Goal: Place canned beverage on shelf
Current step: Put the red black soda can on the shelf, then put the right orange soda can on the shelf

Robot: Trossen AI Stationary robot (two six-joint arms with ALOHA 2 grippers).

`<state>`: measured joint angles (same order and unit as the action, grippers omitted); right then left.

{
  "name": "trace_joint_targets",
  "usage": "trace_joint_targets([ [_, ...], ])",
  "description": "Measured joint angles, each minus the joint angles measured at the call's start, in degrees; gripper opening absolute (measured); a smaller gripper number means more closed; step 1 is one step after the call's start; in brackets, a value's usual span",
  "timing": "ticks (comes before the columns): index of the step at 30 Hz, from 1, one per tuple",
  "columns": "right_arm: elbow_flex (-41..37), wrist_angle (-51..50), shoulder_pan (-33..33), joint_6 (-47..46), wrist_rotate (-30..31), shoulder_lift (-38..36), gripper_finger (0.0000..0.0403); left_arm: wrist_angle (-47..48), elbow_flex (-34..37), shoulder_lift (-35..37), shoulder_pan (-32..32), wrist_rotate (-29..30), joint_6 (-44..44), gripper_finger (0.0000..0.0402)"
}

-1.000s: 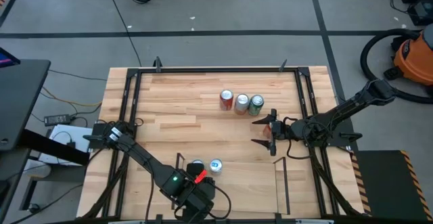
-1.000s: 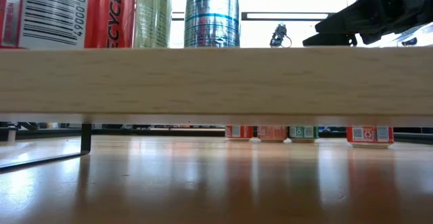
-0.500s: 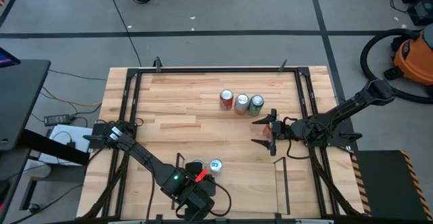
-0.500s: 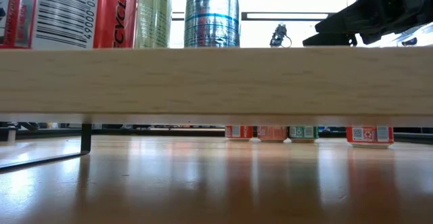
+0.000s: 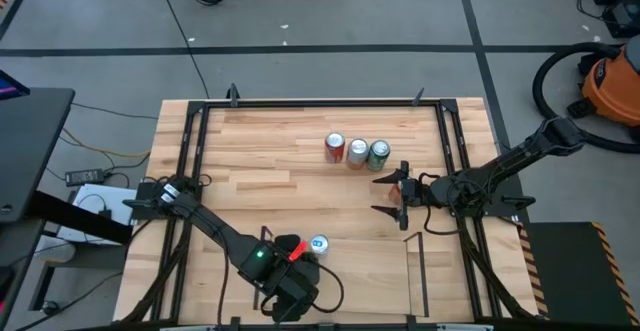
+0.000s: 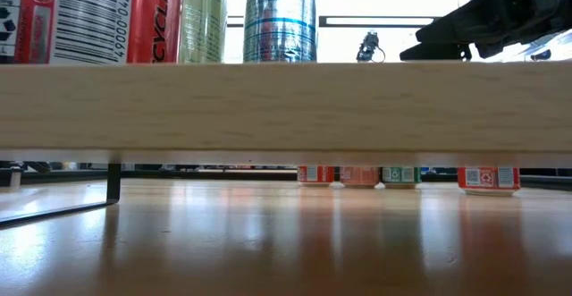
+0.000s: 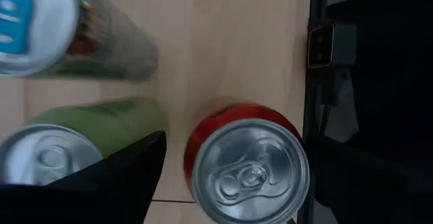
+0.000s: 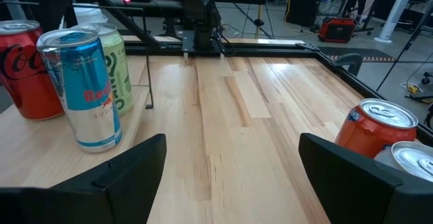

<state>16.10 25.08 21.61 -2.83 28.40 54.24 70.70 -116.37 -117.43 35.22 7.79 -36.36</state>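
Note:
The shelf [image 5: 362,271] stands at the table's near edge; its wood floor [image 6: 286,108] crosses the middle of the low view. On it stand a red can [image 7: 247,170], a green can [image 7: 88,119] and a blue-and-silver can [image 5: 319,243]. My left gripper [image 5: 285,271] hangs over the shelf's left end, pointing down, with the red can between its fingers. My right gripper [image 5: 385,194] is open and empty, held above the table at the right, pointing toward the table's left edge. My left gripper comes at the red can from above, fingers pointing down, one on either side of the can's wall [image 7: 191,149]. One finger [image 7: 358,183] lies against the can; a thin strip of wood shows between the can and the other finger [image 7: 128,173]. The can stands upright at the shelf floor [image 6: 89,19].
Three cans [image 5: 357,152] stand in a row on the table's far half, and a fourth can's base [image 6: 487,178] shows under my right gripper. The shelf's black rod [image 7: 314,82] runs close beside the red can. A black metal frame [image 5: 320,102] borders the tabletop.
My left gripper has gone a little toward the table's far edge over the shelf and now covers the green can in the high view. The red can's label has shifted slightly to the right in the low view.

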Motion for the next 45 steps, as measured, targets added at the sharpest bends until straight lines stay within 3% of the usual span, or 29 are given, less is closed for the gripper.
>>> trace_joint_targets([
  [6, 0.0, 0.5, 0.0, 0.3, 0.0, 0.0, 0.0348, 0.5, 0.0, 2.3, -0.7, 0.4, 0.1, 0.0364],
  [10, 0.0, 0.6, 0.0, 0.4, 0.1, 0.0, 0.0348, 0.6, 0.0, 4.4, -1.1, 4.3, 1.2, 0.0364],
  [15, 1.3, -1.0, 0.0, 0.9, 2.1, 0.0, 0.0348, 2.4, 0.0, 7.3, -1.8, 13.1, 1.9, 0.0364],
  [20, 6.9, -10.3, 0.0, -0.7, 2.8, 0.0, 0.0348, 5.0, 0.0, 7.8, -2.0, 25.1, 9.3, 0.0362],
  [23, 9.1, -15.0, 0.0, -2.0, 5.1, 0.1, 0.0348, 4.9, 0.0, 7.8, -2.0, 28.3, 14.2, 0.0353],
  [28, 12.6, -20.8, -0.9, -5.0, 5.7, 0.1, 0.0348, 4.5, 2.2, 8.4, -4.1, 28.6, 20.6, 0.0328],
  [34, 17.1, -27.1, -2.8, -6.1, 3.9, 0.1, 0.0348, 2.0, 9.8, 15.6, -8.0, 28.8, 27.2, 0.0296],
  [45, 27.3, -54.5, -7.3, -21.3, 0.2, 1.0, 0.0348, -22.7, 33.4, 33.2, -16.8, 25.2, 44.5, 0.0275],
])
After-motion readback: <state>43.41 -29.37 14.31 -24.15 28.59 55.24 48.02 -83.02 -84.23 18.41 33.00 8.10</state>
